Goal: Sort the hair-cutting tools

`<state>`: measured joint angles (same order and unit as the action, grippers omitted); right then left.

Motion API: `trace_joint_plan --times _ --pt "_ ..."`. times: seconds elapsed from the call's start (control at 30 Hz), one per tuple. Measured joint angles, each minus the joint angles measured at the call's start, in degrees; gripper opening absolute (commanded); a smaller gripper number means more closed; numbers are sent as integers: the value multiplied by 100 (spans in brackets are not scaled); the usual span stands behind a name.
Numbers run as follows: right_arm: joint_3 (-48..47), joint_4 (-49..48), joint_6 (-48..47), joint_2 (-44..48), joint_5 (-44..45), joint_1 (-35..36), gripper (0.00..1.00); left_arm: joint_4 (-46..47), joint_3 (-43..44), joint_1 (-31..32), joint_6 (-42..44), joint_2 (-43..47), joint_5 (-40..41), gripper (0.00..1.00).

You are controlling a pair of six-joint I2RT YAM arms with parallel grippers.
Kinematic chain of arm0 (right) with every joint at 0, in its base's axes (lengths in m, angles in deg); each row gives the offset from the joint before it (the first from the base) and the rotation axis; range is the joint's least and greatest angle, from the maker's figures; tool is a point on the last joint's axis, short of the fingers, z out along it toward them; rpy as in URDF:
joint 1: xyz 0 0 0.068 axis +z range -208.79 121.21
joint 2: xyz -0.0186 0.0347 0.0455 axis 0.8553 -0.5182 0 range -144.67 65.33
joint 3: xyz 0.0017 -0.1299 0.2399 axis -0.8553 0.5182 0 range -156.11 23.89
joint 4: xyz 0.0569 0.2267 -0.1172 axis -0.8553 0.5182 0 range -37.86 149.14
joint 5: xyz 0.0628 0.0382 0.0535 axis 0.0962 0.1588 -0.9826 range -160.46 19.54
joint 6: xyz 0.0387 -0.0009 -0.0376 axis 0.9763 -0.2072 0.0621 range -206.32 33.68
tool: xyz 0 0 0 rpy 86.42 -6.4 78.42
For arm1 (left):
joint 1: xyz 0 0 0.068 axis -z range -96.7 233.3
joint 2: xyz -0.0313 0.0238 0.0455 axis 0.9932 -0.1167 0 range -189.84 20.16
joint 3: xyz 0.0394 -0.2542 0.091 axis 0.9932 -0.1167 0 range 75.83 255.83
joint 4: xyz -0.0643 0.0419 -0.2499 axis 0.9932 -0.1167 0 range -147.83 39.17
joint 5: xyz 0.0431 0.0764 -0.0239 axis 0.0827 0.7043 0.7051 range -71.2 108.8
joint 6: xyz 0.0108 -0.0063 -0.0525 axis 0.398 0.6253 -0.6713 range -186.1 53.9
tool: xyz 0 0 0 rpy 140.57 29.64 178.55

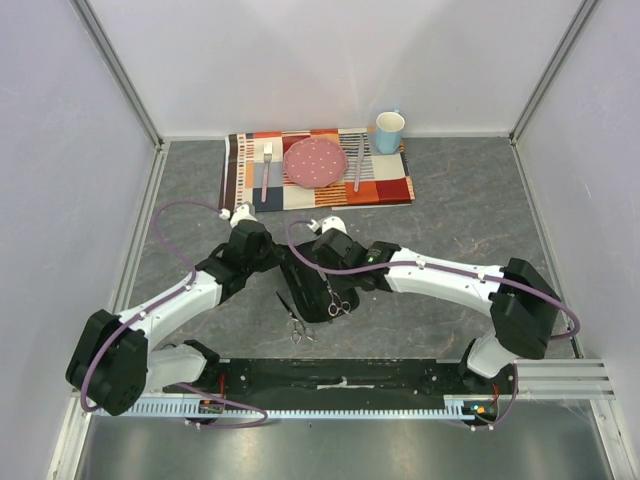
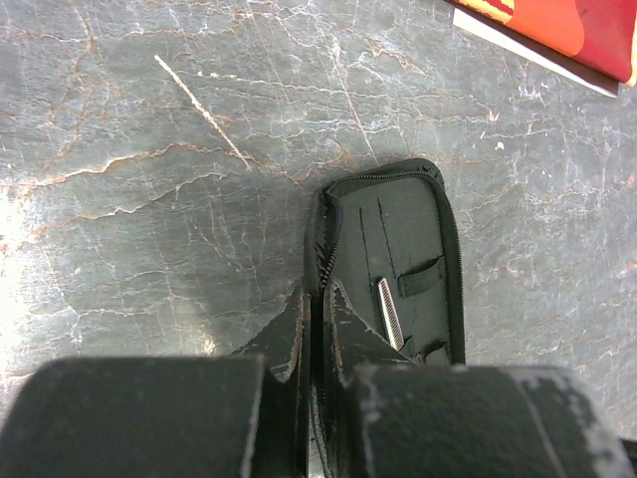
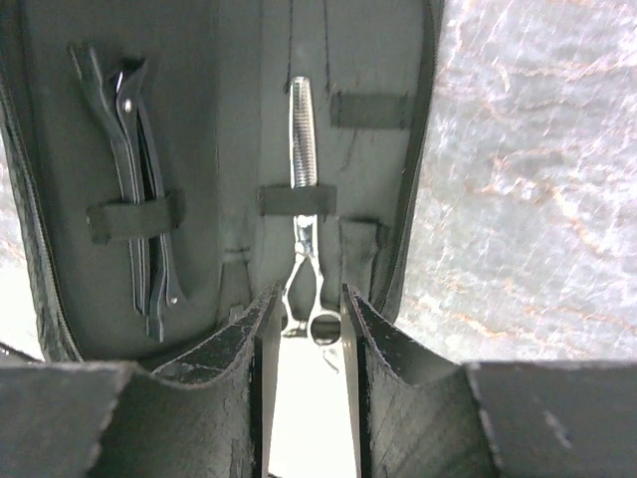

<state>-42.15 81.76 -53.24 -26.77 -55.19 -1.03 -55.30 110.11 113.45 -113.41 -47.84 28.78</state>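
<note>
A black zip case (image 3: 229, 110) lies open; it also shows in the top view (image 1: 305, 285) and the left wrist view (image 2: 408, 229). Inside, black hair clips (image 3: 134, 189) sit under a strap, and silver scissors (image 3: 302, 149) sit under another. My right gripper (image 3: 307, 299) is open, its fingers on either side of the scissors' ring handles without touching them. My left gripper (image 2: 320, 304) is shut on the case's zipper edge. In the top view a silver pair (image 1: 338, 300) lies at the case's right side. Another pair (image 1: 297, 325) lies on the table in front.
A striped placemat (image 1: 390, 185) at the back holds a fork (image 1: 267, 165), a pink plate (image 1: 315, 160) and a knife (image 1: 359, 160). A blue cup (image 1: 389, 130) stands at its far right corner. White walls close in the grey table (image 1: 470, 220).
</note>
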Motion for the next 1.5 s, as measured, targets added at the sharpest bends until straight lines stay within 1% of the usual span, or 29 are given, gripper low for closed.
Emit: trace_joint_plan --times 0.23,0.4,0.73,1.27,1.37,1.47,1.5 --pt "468 140 599 81 138 442 36 -42 2 0 -2 24 26 2" --pt "608 170 960 68 291 638 37 -98 2 0 -7 31 39 2" --pt "857 48 1346 -212 411 691 37 -116 2 -2 -15 35 37 2" --pt "863 -188 1491 -437 413 697 36 -118 2 -2 -15 37 35 2" --pt "863 -286 1537 -520 417 702 35 -118 2 -2 -15 37 22 2" --pt "863 -332 1561 -601 455 702 32 -118 2 -2 -15 37 17 2" --pt "863 -332 1576 -601 466 702 28 -118 2 0 -15 37 17 2"
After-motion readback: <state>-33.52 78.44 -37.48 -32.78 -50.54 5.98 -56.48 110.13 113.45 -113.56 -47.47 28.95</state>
